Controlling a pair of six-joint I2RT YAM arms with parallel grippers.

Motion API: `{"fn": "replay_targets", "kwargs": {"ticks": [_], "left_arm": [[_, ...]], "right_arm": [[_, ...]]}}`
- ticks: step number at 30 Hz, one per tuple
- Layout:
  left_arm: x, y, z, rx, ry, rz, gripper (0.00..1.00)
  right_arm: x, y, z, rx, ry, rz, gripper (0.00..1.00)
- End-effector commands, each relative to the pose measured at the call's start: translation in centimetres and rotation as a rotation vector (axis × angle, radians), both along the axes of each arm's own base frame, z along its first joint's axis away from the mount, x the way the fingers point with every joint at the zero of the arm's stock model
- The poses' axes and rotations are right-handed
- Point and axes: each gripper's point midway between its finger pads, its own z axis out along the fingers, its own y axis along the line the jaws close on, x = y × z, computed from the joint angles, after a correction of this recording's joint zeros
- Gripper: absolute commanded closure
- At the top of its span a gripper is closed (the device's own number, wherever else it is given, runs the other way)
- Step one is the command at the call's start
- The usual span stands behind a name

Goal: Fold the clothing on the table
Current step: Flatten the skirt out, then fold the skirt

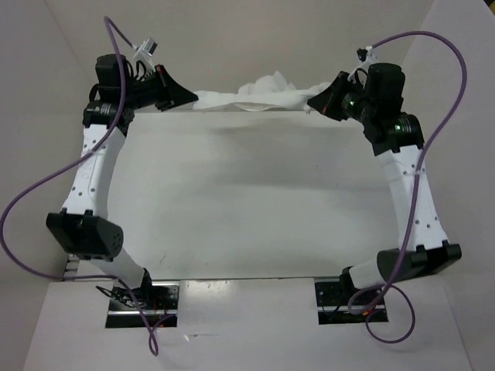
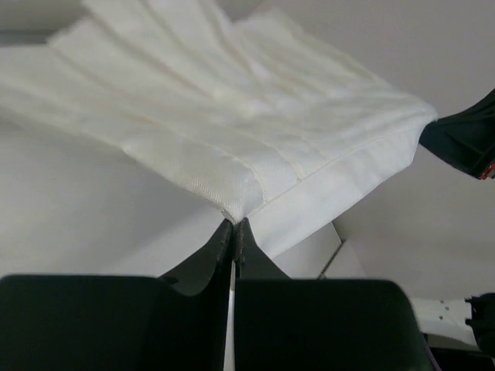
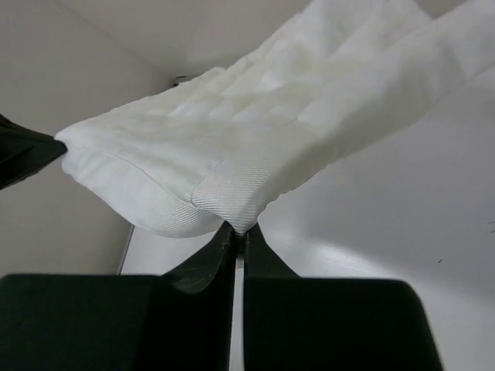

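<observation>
The clothing is a wrinkled white garment stretched in a band between both grippers at the far side of the table. My left gripper is shut on its left corner, and my right gripper is shut on its right corner. In the left wrist view the clothing fans out from the pinched tip of the left gripper. In the right wrist view the clothing hangs bunched above the shut right gripper. The cloth is held above the tabletop, with a crumpled hump near its middle.
Purple cables loop off both arms. The arm bases sit at the near edge. White walls close in the table on the left, right and far sides.
</observation>
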Motion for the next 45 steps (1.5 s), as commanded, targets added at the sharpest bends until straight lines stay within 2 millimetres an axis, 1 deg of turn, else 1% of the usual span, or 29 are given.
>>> {"fn": "replay_targets", "kwargs": {"ticks": [1, 2, 3, 4, 5, 6, 7, 8, 9, 10, 11, 12, 13, 14, 15, 16, 17, 19, 21, 22, 24, 25, 26, 28, 32, 34, 36, 39, 45], "left_arm": [[-2.7, 0.0, -1.9, -0.026, 0.04, -0.009, 1.0], [-3.4, -0.3, -3.7, -0.032, 0.085, -0.015, 1.0], [-4.1, -0.9, -5.8, -0.04, 0.144, -0.011, 1.0], [-5.7, -1.0, -10.4, -0.039, 0.251, 0.004, 1.0], [-7.0, -1.7, -12.7, -0.044, 0.314, -0.008, 1.0], [-8.6, -2.1, -14.3, -0.059, 0.367, -0.018, 1.0], [-10.0, -2.4, -16.4, -0.058, 0.429, -0.023, 1.0], [-12.7, -3.0, -20.7, -0.045, 0.549, -0.041, 1.0], [-14.6, -3.2, -21.7, -0.036, 0.589, -0.052, 1.0], [-15.9, -3.3, -23.1, -0.021, 0.632, -0.052, 1.0], [-17.6, -3.7, -23.9, -0.008, 0.671, -0.071, 1.0], [-20.1, -3.5, -25.1, 0.005, 0.731, -0.078, 1.0], [-21.2, -3.3, -25.4, 0.008, 0.754, -0.076, 1.0], [-22.4, -3.4, -25.4, 0.01, 0.781, -0.083, 1.0], [-24.2, -3.4, -24.9, 0.012, 0.796, -0.101, 1.0], [-25.1, -3.2, -24.8, 0.009, 0.825, -0.094, 1.0], [-26.5, -3.2, -24.1, 0.007, 0.834, -0.098, 1.0], [-27.5, -3.3, -23.1, -0.024, 0.864, -0.089, 1.0], [-28.0, -3.3, -22.0, -0.056, 0.851, -0.074, 1.0], [-27.9, -3.4, -21.3, -0.075, 0.851, -0.064, 1.0], [-27.4, -3.0, -21.1, -0.061, 0.829, -0.017, 1.0], [-27.2, -2.9, -21.3, -0.055, 0.826, -0.004, 1.0], [-26.8, -2.7, -21.9, -0.038, 0.838, 0.023, 1.0], [-26.1, -2.4, -22.5, -0.022, 0.836, 0.054, 1.0], [-24.6, -2.1, -24.2, 0.034, 0.851, 0.09, 1.0], [-23.3, -1.6, -24.6, 0.058, 0.843, 0.127, 1.0], [-22.2, -1.5, -24.3, 0.072, 0.814, 0.142, 1.0], [-20.4, -1.2, -24.9, 0.091, 0.819, 0.185, 1.0], [-18.5, -0.1, -26.3, 0.124, 0.83, 0.244, 1.0]], "right_arm": [[-2.5, -0.4, 0.3, -0.027, -0.045, 0.012, 1.0], [-3.0, -0.1, -1.1, -0.026, -0.011, 0.03, 1.0], [-3.6, 0.2, -5.8, -0.017, 0.115, 0.044, 1.0], [-5.0, 0.9, -7.3, 0.023, 0.168, 0.08, 1.0], [-6.6, 1.2, -12.5, 0.033, 0.316, 0.1, 1.0], [-7.9, 1.4, -15.1, 0.051, 0.4, 0.112, 1.0], [-10.1, 1.9, -17.2, 0.089, 0.505, 0.134, 1.0], [-12.8, 1.8, -22.0, 0.091, 0.667, 0.141, 1.0], [-14.7, 1.9, -24.0, 0.099, 0.76, 0.151, 1.0], [-16.6, 1.7, -25.3, 0.101, 0.822, 0.153, 1.0], [-19.9, 1.2, -27.9, 0.099, 0.966, 0.131, 1.0], [-21.5, 1.0, -28.5, 0.096, 1.01, 0.126, 1.0], [-22.9, 0.8, -28.8, 0.094, 1.048, 0.122, 1.0], [-25.3, 0.4, -28.9, 0.089, 1.109, 0.114, 1.0], [-26.4, 0.2, -29.0, 0.087, 1.138, 0.111, 1.0], [-27.8, 0.3, -29.3, 0.085, 1.177, 0.13, 1.0], [-29.2, 0.4, -29.0, 0.087, 1.206, 0.144, 1.0], [-30.1, 0.2, -29.0, 0.086, 1.226, 0.142, 1.0], [-30.2, 0.1, -28.3, 0.077, 1.231, 0.135, 1.0], [-29.2, 0.0, -27.1, 0.069, 1.183, 0.131, 1.0], [-27.4, -0.5, -26.2, 0.024, 1.126, 0.095, 1.0], [-25.8, -0.6, -24.7, 0.013, 1.067, 0.085, 1.0], [-24.9, -0.8, -24.7, -0.007, 1.069, 0.066, 1.0], [-22.4, -0.6, -23.6, -0.011, 0.985, 0.06, 1.0], [-19.0, -0.1, -24.2, -0.013, 0.935, 0.071, 1.0], [-17.6, 0.1, -24.7, -0.017, 0.919, 0.078, 1.0], [-16.6, 0.3, -25.2, -0.023, 0.92, 0.084, 1.0], [-15.7, 0.2, -26.4, -0.047, 0.926, 0.093, 1.0], [-12.5, 0.2, -26.9, -0.039, 0.872, 0.085, 1.0]]}}
